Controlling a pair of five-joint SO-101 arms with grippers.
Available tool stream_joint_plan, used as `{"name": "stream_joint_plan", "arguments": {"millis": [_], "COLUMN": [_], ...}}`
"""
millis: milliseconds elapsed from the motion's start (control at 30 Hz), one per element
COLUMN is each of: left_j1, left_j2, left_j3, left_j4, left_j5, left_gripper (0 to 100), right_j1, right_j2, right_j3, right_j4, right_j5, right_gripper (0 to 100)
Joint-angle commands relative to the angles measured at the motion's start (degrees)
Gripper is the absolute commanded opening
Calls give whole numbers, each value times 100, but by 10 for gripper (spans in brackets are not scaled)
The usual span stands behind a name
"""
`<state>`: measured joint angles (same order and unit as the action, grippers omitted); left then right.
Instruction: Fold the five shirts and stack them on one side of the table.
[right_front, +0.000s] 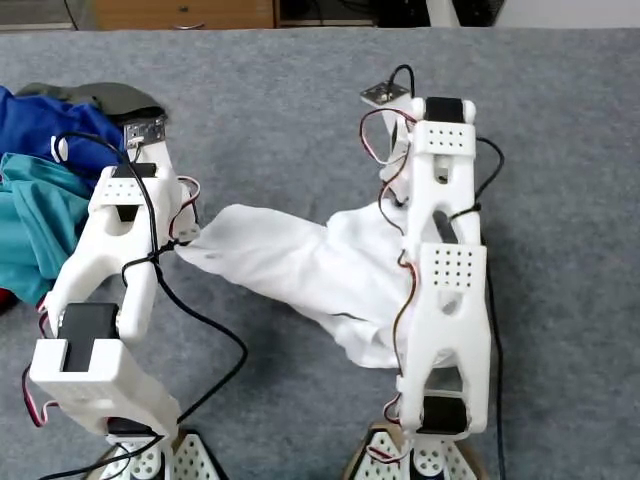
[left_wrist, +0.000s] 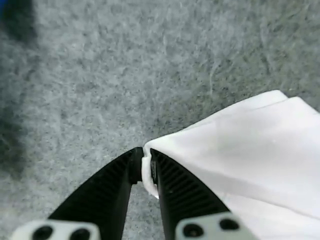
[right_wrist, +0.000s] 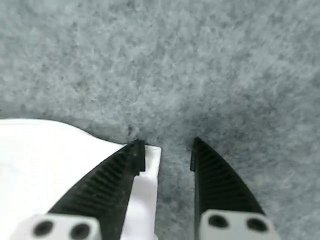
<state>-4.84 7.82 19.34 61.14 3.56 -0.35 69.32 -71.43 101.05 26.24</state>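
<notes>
Left jaws pinch a smooth white shirt (left_wrist: 240, 150) corner; right jaws (ribbed, black) spread over fuzzy felt (right_wrist: 225, 60).

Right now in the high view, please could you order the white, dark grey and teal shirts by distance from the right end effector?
1. White shirt, at the right end effector.
2. Dark grey shirt, far left.
3. Teal shirt, left edge.

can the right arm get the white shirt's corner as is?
Probably yes. The right gripper is open right at the white shirt, and the cloth's corner sits just inside its jaws on the grey mat. Nothing lies in between.
</notes>
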Motion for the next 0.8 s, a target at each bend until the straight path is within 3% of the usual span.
{"name": "stream_joint_plan", "arguments": {"millis": [0,167,400,767], "left_j1": [-53,-53,-62,-62], "left_j2": [-251,-251,-286,-277], "left_j3": [-35,-35,-35,-53], "left_j4": [-35,-35,-35,-35], "left_j5": [-53,-62,-62,-70], "left_gripper": [19,19,19,19], "right_j1": [-101,-57,-75,-136], "right_j2": [-374,-963,-1930,-1402], "right_j3": [119,154,462,1543], "right_j4": [132,132,132,-352], "right_j5": [-97,-545,-624,-642], "right_gripper": [163,177,177,177]}}
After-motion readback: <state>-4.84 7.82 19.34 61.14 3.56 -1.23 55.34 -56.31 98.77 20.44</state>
